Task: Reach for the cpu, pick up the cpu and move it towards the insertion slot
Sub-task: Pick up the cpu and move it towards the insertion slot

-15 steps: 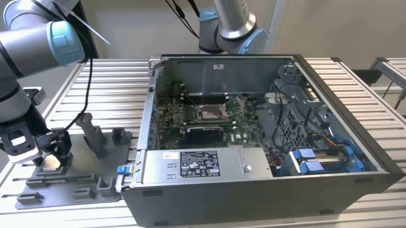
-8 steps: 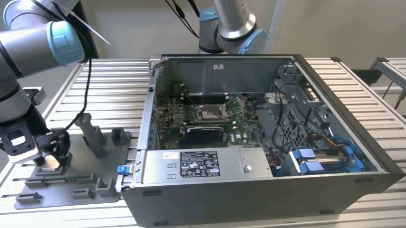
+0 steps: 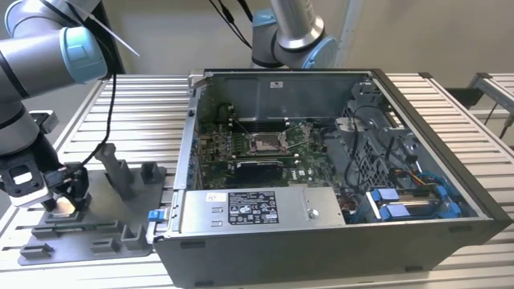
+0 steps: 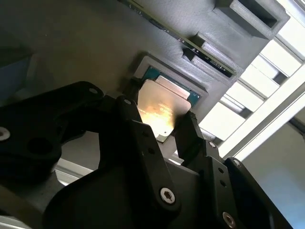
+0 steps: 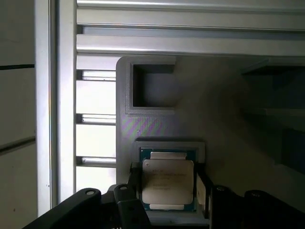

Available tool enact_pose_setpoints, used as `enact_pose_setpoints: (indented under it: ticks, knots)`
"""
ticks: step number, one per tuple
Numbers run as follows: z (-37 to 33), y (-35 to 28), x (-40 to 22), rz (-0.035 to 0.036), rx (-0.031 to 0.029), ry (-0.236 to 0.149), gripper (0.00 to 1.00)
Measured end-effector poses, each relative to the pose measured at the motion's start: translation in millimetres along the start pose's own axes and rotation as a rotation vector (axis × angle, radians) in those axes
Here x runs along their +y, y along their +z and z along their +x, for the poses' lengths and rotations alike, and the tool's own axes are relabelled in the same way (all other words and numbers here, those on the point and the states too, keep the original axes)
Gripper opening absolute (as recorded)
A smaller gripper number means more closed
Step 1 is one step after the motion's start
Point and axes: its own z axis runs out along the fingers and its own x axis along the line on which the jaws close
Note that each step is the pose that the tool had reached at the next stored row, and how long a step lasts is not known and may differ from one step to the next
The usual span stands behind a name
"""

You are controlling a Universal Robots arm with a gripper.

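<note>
The cpu (image 5: 167,183), a small square chip with a silvery top, lies flat in a pocket of the grey tray (image 5: 157,126). My gripper (image 5: 168,187) is low over it and open, one black finger on each side with thin gaps to the chip's edges. In the second wrist view the cpu (image 4: 161,106) shines between the two fingers (image 4: 129,107). In the exterior view the gripper (image 3: 66,201) is at the tray (image 3: 96,232) on the exterior view's left. The insertion slot (image 3: 266,142), a shiny metal frame, sits on the green board inside the open computer case (image 3: 418,180).
Grey posts and blocks (image 3: 119,171) rise from the tray beside the gripper. A silver power-supply box (image 3: 253,208) lies along the case's front. A second robot arm (image 3: 291,33) stands behind the case. The table is a slatted metal surface (image 3: 144,114).
</note>
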Motion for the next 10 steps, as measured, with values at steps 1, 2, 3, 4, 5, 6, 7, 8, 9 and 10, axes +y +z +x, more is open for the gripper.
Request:
enact_pose_setpoints:
  ticks: [1, 2, 3, 4, 5, 6, 7, 8, 9, 10]
  knots:
    - [0.0, 0.0, 0.0, 0.0, 0.0, 0.0, 0.0]
    - [0.0, 0.0, 0.0, 0.0, 0.0, 0.0, 0.0]
    - [0.0, -0.5, 0.0, 0.0001, 0.0005, 0.0, 0.0]
    - [0.1, -1.7, 0.0, 0.0003, 0.0016, 0.0, 0.0]
    - [0.1, -3.6, 0.0, 0.0006, 0.002, 0.0, 0.0]
    - [0.0, -6.1, 0.0, 0.0013, 0.0024, 0.0, 0.0]
    - [0.0, -8.8, -0.1, 0.002, 0.0027, 0.0, 0.0]
    - [0.0, -11.0, -0.1, 0.0023, 0.0027, 0.0, 0.0]
    - [0.0, -13.1, -0.1, 0.0025, 0.0027, 0.0, 0.0]
    - [0.0, -15.1, -0.1, 0.0025, 0.0026, 0.0, 0.0]
